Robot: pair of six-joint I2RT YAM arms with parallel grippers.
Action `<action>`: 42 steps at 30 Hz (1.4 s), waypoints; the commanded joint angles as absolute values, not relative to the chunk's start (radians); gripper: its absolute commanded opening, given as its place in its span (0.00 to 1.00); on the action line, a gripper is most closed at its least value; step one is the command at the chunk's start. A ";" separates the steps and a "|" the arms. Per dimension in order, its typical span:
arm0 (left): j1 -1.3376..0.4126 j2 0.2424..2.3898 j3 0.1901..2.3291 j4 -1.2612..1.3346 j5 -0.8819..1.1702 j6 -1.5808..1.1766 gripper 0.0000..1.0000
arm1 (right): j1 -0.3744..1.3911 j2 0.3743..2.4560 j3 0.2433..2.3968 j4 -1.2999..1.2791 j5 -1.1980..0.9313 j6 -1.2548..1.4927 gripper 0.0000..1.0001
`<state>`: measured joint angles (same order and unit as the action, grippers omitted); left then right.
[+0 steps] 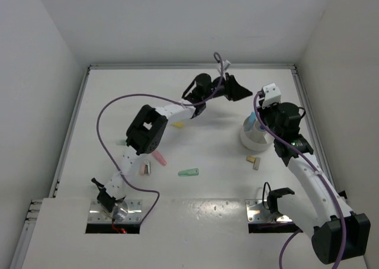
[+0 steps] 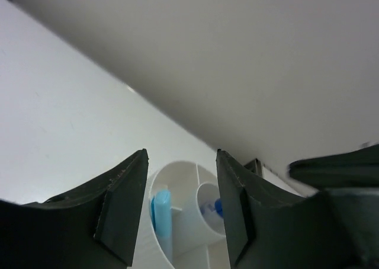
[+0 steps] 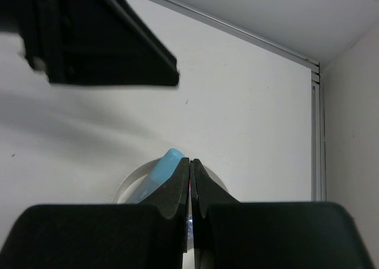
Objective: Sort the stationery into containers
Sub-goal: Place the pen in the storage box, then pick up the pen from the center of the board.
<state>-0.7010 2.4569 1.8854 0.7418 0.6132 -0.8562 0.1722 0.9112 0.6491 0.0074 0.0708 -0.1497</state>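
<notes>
— The right pincer (image 3: 190, 180)?
— Tips pressed together, just above the divided white tub (image 1: 251, 142); a blue stick (image 3: 159, 179) stands inside.
— And the left pincer (image 2: 180, 204)?
— Spread apart, holding nothing, beside the tub. A green stick (image 1: 189, 172) and a pink stick (image 1: 159, 158) lie loose on the desk (image 1: 219, 144).

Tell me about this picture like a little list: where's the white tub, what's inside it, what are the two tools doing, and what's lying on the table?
tub: white tub, round, with dividers, on the table's right side
inside tub: blue stick in one compartment; blue-topped item in the middle cup
left tool: open, empty, pointed at the tub
right tool: shut, above the tub, beside the blue stick
loose on table: yellow stick, pink stick, green stick, tan block
</notes>
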 commanded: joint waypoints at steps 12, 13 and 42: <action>-0.658 1.747 1.345 -0.180 -0.598 -0.997 0.45 | 0.169 0.902 0.649 0.051 0.058 -0.144 0.05; -0.631 1.747 1.345 -0.255 -0.653 -1.058 0.67 | 0.169 0.902 0.649 0.051 0.058 -0.144 0.08; -0.459 2.082 1.554 -0.719 -0.486 -1.404 0.76 | 0.169 0.874 0.649 0.051 0.058 -0.153 0.15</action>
